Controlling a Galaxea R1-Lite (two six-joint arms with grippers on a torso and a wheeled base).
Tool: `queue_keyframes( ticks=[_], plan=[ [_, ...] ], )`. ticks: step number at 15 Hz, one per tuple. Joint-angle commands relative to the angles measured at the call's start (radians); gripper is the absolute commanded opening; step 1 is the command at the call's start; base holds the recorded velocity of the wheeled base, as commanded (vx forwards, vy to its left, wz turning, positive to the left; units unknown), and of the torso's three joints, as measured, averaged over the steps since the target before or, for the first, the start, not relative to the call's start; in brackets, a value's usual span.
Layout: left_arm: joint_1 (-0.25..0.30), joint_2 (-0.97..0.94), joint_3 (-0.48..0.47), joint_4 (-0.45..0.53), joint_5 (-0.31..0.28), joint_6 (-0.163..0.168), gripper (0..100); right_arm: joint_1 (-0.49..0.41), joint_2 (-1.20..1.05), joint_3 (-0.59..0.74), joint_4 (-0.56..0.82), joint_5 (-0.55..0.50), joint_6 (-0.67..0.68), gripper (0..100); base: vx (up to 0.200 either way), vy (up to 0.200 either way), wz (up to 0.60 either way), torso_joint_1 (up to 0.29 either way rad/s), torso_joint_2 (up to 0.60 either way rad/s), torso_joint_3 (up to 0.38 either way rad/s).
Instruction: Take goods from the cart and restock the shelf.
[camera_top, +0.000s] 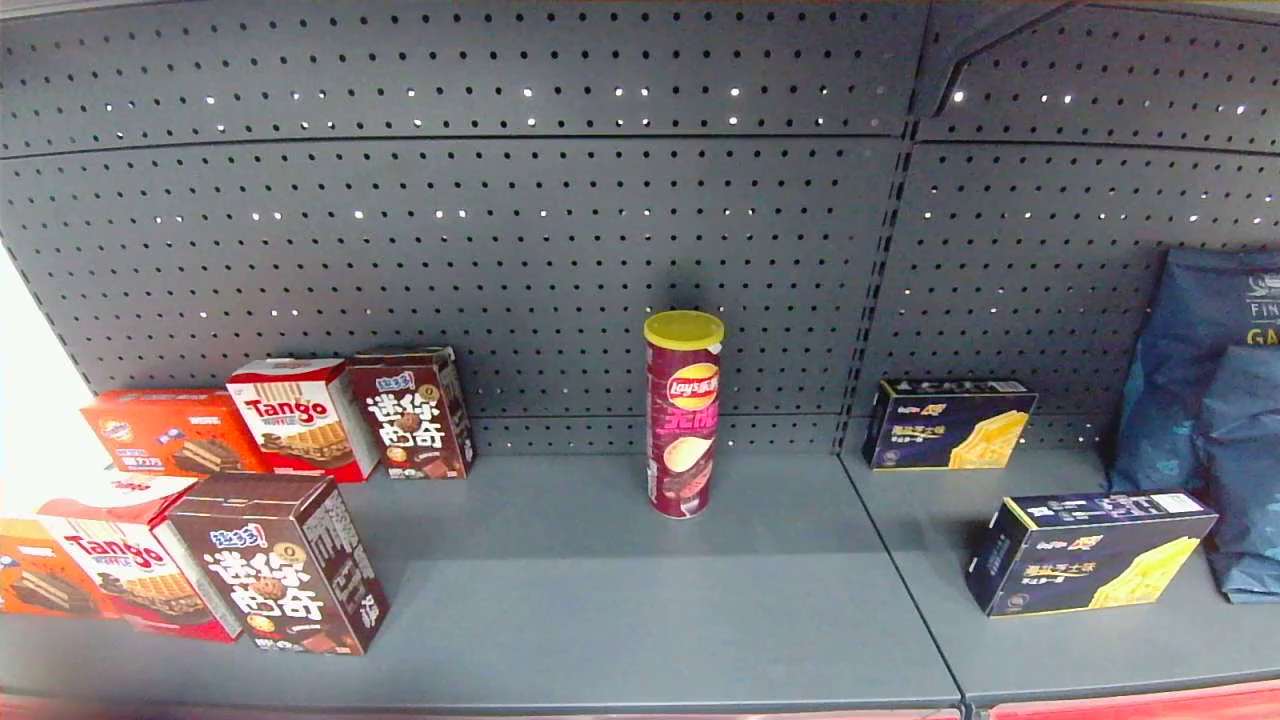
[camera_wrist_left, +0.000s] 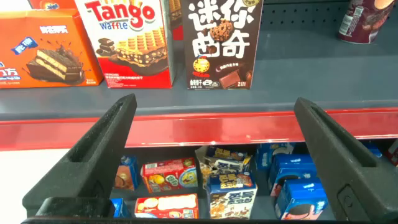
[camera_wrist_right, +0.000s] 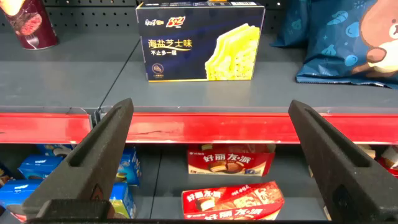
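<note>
In the head view you look at the grey shelf (camera_top: 620, 590) with its pegboard back. A chip can (camera_top: 683, 415) stands upright at the centre of the frame, well apart from everything else. At lower left you have 2 rows of boxes. The back row is an orange box (camera_top: 170, 432), a wafer box (camera_top: 300, 415) and a brown cookie box (camera_top: 412, 412), and 3 matching boxes stand in front of them. On the right, 2 navy boxes (camera_top: 948, 424) stand one behind the other, and blue bags (camera_top: 1215, 400) lean at the right edge.

In the left wrist view your left hand (camera_wrist_left: 214, 106) is spread wide and holds nothing. It sits in front of the shelf's red front edge (camera_wrist_left: 205, 127), facing the front row of boxes. Small cartons (camera_wrist_left: 230, 186) stand on the level below.

In the right wrist view your right hand (camera_wrist_right: 210, 106) is likewise spread and empty. It faces one of the navy boxes, with one of the blue bags beside it.
</note>
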Motion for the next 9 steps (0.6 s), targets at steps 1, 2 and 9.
queue_keyframes(
  ticks=[1, 2, 9],
  plan=[
    [0.001, 0.0, 0.0, 0.0, -0.001, 0.0, 100, 0.0, 0.0, 0.0, 0.0, 0.0, -0.001, 100, 0.0, 0.0, 0.0, 0.0, 0.0, 0.0],
    [0.001, 0.0, 0.0, 0.0, -0.001, -0.001, 100, 0.0, 0.0, 0.0, 0.0, 0.0, 0.001, 100, 0.0, 0.0, 0.0, 0.0, 0.0, 0.0],
    [-0.001, 0.0, 0.0, 0.0, 0.001, -0.001, 100, 0.0, 0.0, 0.0, 0.0, 0.0, 0.001, 100, 0.0, 0.0, 0.0, 0.0, 0.0, 0.0]
  ],
)
